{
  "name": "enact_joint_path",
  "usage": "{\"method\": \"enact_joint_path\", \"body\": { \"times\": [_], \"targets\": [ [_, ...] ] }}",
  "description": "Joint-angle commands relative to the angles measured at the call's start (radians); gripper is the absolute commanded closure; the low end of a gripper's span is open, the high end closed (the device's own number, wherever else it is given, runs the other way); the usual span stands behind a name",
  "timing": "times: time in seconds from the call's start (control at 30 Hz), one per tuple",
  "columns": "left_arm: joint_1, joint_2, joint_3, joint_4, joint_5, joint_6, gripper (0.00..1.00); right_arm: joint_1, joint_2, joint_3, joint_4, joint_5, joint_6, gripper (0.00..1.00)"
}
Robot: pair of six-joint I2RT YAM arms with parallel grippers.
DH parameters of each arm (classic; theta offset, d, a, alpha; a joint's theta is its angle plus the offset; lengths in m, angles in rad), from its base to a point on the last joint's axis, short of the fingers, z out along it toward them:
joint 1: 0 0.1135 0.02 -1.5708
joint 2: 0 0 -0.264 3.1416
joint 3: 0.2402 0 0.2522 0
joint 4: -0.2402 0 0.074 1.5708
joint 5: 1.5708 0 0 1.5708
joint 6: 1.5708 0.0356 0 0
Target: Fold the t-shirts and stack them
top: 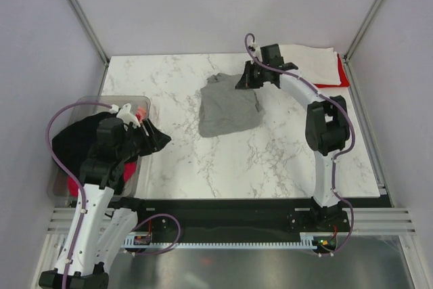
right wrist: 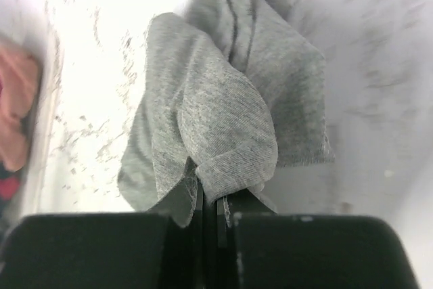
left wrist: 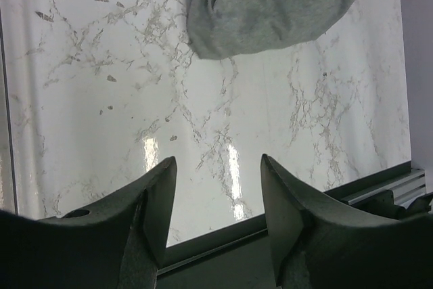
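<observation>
The right end effector is pressed together on a bunched fold of the grey t-shirt. It pinches the cloth at the garment's far edge, most likely so the folded shirt can be moved to the stack at the far right. The shirt lies folded into a rough rectangle near the middle of the marble bench, its far edge gathered up into the pinch. The left end effector hangs spread and holds nothing, at the edge of the clear tub, where a black t-shirt waits. That looks like an idle pose while the right end effector moves the shirt alone. At the far right corner a white t-shirt lies flat with a red t-shirt showing at its edge, apparently the start of the stack
</observation>
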Motion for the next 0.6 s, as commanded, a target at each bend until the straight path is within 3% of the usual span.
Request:
{"method": "enact_joint_path", "body": {
  "times": [0.0, 0.23, 0.57],
  "targets": [
    [0.002, -0.03, -0.003, 0.03, -0.011, 0.04, 0.41, -0.053, -0.085, 0.096, -0.17, 0.177, -0.165, 1.0],
    [0.003, -0.033, -0.005, 0.03, -0.034, 0.035, 0.42, -0.117, -0.089, 0.203, -0.221, 0.3, -0.283, 1.0],
    [0.003, 0.0, -0.005, 0.03, -0.04, 0.037, 0.44, -0.22, 0.01, 0.481, -0.273, 0.303, -0.409, 1.0]
  ]
}}
